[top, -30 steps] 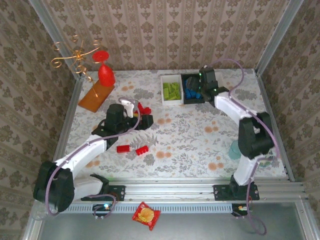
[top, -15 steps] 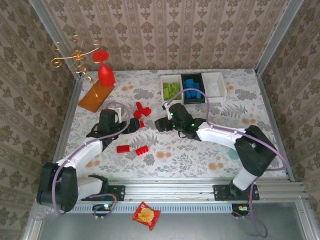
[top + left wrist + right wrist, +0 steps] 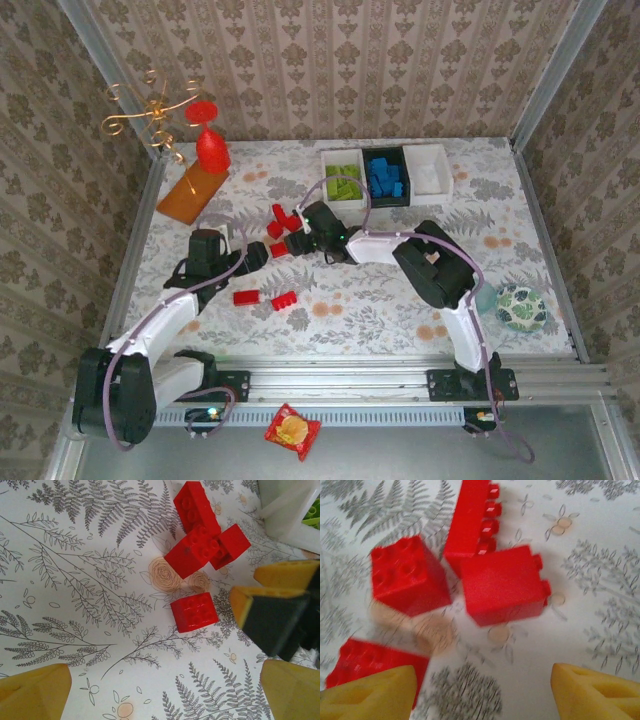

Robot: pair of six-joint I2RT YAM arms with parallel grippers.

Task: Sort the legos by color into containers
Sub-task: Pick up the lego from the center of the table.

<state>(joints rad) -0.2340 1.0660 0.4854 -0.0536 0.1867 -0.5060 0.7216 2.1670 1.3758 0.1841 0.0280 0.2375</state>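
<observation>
Left of the centre of the table (image 3: 400, 290), about midway between its near and far edges, the red legos (image 3: 281, 217) were seen bunched together. The right gripper (image 3: 484, 682) was poised over them, spread wide and empty; the left gripper (image 3: 162, 680) was likewise parted and empty, close by on the side of the table's left edge.

The step in hand was judged to be the picking of one red brick by the right arm. It would be done well if a single brick were chosen, the fingers brought down astride its smooth sides, and its touching neighbours not dragged along. The lone brick (image 3: 194, 611), set just apart from the pile, was judged the easier catch, though the two grippers were crowded there.

The brick was judged due for the empty white container (image 3: 430, 172) at the far edge, since green filled the other white container (image 3: 326, 185) and blue the black container (image 3: 385, 203).

In the right wrist view the long brick (image 3: 470, 525) was seen lying on its side, its long axis running away from the fingers and its studs turned rightward in the frame; the square brick (image 3: 407, 575) was seen studs up, slightly tilted.
</observation>
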